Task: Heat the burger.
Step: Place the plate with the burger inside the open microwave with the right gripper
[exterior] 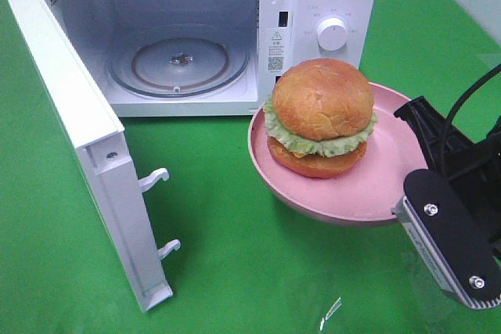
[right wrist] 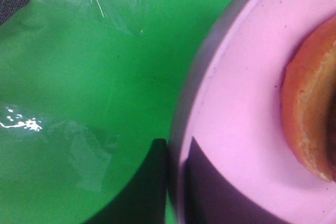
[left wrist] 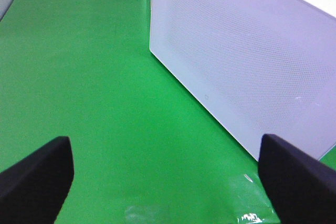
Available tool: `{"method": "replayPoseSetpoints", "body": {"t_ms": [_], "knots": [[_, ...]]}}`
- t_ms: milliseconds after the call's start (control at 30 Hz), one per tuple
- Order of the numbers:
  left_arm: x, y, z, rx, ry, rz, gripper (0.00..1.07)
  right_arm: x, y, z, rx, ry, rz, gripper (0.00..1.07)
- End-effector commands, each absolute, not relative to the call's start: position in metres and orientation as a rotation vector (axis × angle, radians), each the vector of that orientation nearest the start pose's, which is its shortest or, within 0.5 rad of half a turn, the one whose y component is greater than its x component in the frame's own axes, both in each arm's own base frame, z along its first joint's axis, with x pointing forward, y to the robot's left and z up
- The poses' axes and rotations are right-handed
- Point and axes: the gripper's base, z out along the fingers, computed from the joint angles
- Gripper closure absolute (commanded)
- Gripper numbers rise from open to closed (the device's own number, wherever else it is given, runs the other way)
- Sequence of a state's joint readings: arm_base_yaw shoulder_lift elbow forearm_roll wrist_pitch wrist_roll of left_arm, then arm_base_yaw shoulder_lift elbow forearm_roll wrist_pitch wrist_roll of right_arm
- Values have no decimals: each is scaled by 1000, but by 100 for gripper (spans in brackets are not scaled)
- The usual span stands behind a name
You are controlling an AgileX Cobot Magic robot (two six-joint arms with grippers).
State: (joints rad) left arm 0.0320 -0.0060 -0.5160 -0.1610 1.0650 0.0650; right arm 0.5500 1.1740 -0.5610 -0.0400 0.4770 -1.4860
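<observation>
The microwave fills the upper part of the exterior view with its door swung fully out toward the left edge. That leaves the cavity and the glass turntable open to an approach from the front. The burger sits right of centre on a pink plate, just in front of the oven's control panel and dial. It is not yet inside.

Carrying it on the plate makes sense: the bun and lettuce need no squeezing, and the plate gives a firm rim to hold.

The right gripper is pressed together on that rim. In the right wrist view one dark finger lies outside the edge and the other inside it, over the pink surface. The burger is further in on the plate, apart from the fingers and untouched by them. In the exterior view the right arm's housing stands at the lower right, at the plate's right side, with the burger up and to the left of it. A shadow under the plate suggests it is lifted off the green cloth, though I cannot be sure from this angle.

The left gripper is spread wide and holds nothing. It faces the door's outer face, well apart from the burger, and is out of the exterior view.
</observation>
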Motion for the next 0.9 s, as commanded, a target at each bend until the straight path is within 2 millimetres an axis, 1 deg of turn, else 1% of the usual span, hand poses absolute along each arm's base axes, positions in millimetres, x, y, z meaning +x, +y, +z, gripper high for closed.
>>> {"method": "replayPoseSetpoints", "body": {"t_ms": [33, 300, 367, 400, 433, 533, 567, 667, 733, 900], "knots": [[-9, -14, 282, 41, 2018, -141, 19, 177, 112, 221, -2230, 1260, -420, 107], [-9, -14, 282, 41, 2018, -141, 19, 182, 128, 215, -2277, 1229, -386, 107], [-9, -14, 282, 41, 2018, -141, 19, 190, 136, 213, -2297, 1224, -373, 107], [-9, -14, 282, 41, 2018, -141, 19, 190, 136, 213, -2297, 1224, -373, 107], [-9, -14, 282, 41, 2018, -141, 19, 195, 140, 214, -2294, 1225, -371, 107], [-9, -14, 282, 41, 2018, -141, 19, 197, 142, 213, -2294, 1228, -369, 107], [-9, -14, 282, 41, 2018, -141, 19, 202, 145, 214, -2290, 1230, -369, 107], [-9, -14, 282, 41, 2018, -141, 19, 206, 148, 215, -2287, 1230, -370, 107], [-9, -14, 282, 41, 2018, -141, 19, 213, 154, 218, -2271, 1230, -370, 107], [-9, -14, 282, 41, 2018, -141, 19, 218, 157, 220, -2266, 1227, -373, 107]]}}
